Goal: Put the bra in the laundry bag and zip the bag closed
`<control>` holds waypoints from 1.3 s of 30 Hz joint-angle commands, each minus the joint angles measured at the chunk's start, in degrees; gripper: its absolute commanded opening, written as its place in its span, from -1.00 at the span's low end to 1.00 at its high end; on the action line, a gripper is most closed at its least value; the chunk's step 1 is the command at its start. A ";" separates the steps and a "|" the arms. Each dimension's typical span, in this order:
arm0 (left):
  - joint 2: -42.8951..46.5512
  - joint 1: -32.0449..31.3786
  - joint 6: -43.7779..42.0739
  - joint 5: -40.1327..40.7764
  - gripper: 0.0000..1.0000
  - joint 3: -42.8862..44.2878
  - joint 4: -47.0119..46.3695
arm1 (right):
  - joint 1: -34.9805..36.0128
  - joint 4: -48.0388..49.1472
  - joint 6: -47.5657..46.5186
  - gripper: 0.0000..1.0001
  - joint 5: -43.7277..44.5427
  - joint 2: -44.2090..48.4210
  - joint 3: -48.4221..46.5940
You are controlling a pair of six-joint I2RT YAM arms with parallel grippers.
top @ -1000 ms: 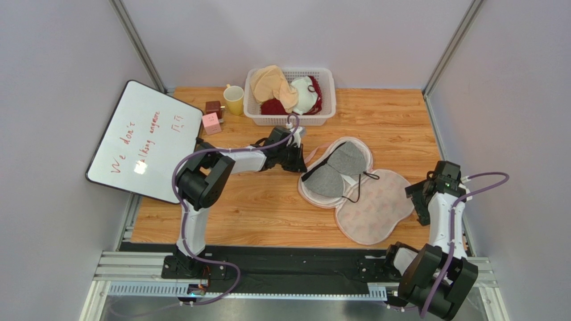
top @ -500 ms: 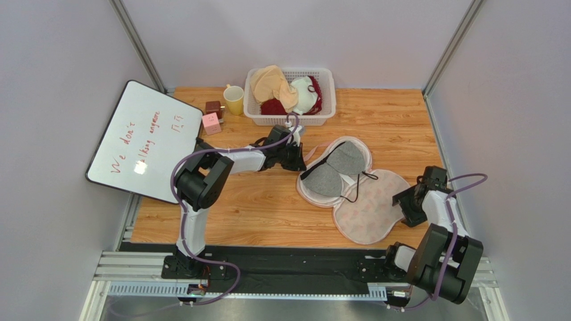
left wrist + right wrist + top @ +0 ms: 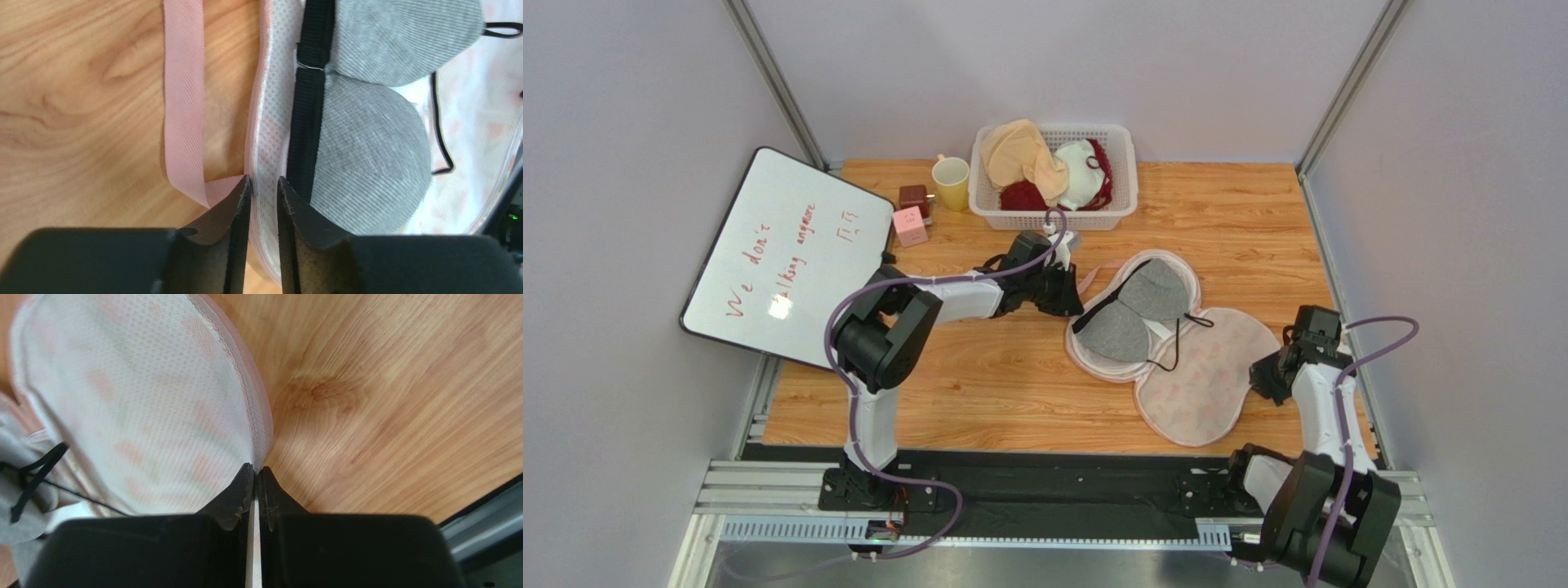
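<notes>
The laundry bag (image 3: pixel 1210 380) lies unzipped and spread flat on the wooden table. The grey bra (image 3: pixel 1136 312) with black straps rests on its upper-left half. My left gripper (image 3: pixel 1071 294) is at the bag's left rim. In the left wrist view its jaws (image 3: pixel 263 180) stand slightly apart, with the white mesh edge (image 3: pixel 270 122) running between them, beside the bra's cups (image 3: pixel 368 153) and a pink ribbon loop (image 3: pixel 184 92). My right gripper (image 3: pixel 1263 374) is at the bag's right edge. Its tips (image 3: pixel 256 470) are shut on the rim of the mesh flap (image 3: pixel 153 404).
A white slatted basket (image 3: pixel 1051 221) of other garments stands at the back. Left of it are a yellow mug (image 3: pixel 951 184), a pink cube (image 3: pixel 909 226) and a brown cube (image 3: pixel 914 199). A whiteboard (image 3: pixel 787 257) leans at the left. The table's near edge is close to my right gripper.
My right gripper moved left to the bag's right edge and closed on it. My left gripper's jaws have parted a little at the bag's left rim.
</notes>
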State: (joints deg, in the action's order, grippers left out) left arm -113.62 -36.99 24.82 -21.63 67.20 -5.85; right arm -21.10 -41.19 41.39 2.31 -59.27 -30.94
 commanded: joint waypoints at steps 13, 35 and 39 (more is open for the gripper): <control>27.84 -16.07 -11.11 3.96 0.69 -7.43 1.74 | 3.26 -12.51 1.59 -1.00 -7.75 8.11 -12.90; 3.86 -33.40 -14.53 11.41 0.99 14.26 -0.84 | 5.37 -15.32 7.92 -1.00 -14.08 6.88 -21.35; 0.95 -34.46 -15.50 16.60 0.99 15.85 -0.66 | 5.28 -15.68 9.15 -1.00 -14.96 6.71 -22.59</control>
State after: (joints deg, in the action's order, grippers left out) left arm -110.00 -70.22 11.00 -10.44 80.77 -7.64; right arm -16.08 -56.58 48.23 -10.70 -52.51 -50.28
